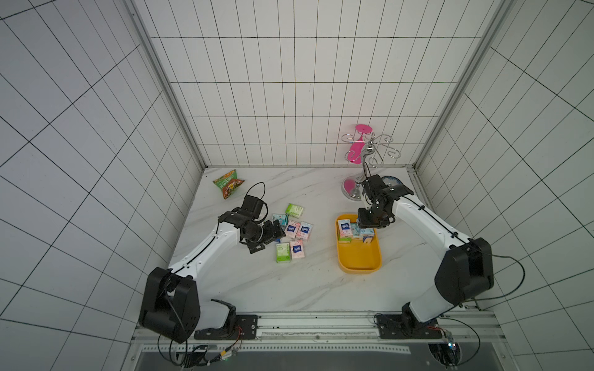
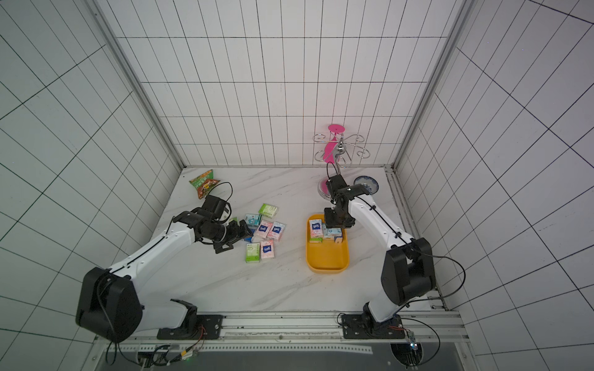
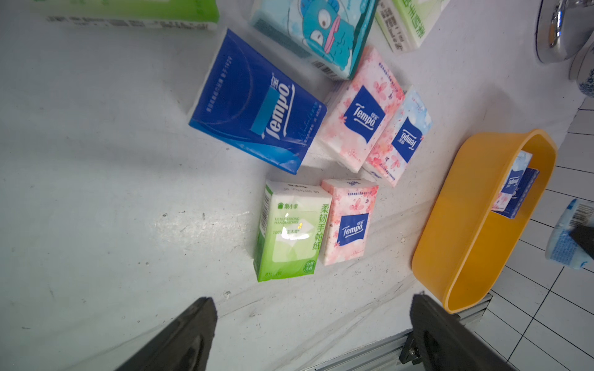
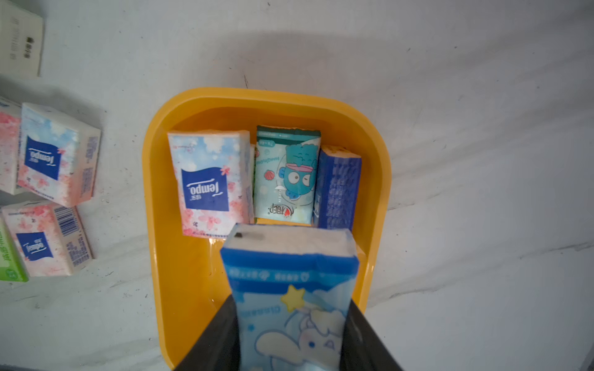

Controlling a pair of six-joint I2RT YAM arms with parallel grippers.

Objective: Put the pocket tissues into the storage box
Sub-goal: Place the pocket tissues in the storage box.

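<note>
Lab test cell, grid-lined walls (image 1: 289, 80)

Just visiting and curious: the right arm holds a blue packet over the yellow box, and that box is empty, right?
Not empty. The right wrist view shows the box holding a pink packet, a teal packet and a dark blue packet. The rest stands: the right gripper holds a blue packet over the box.

Glossy plastic storage box (image 4: 257, 96), shiny film-wrapped pocket tissues (image 3: 360, 109), smooth marbled tabletop (image 3: 96, 192)
</note>
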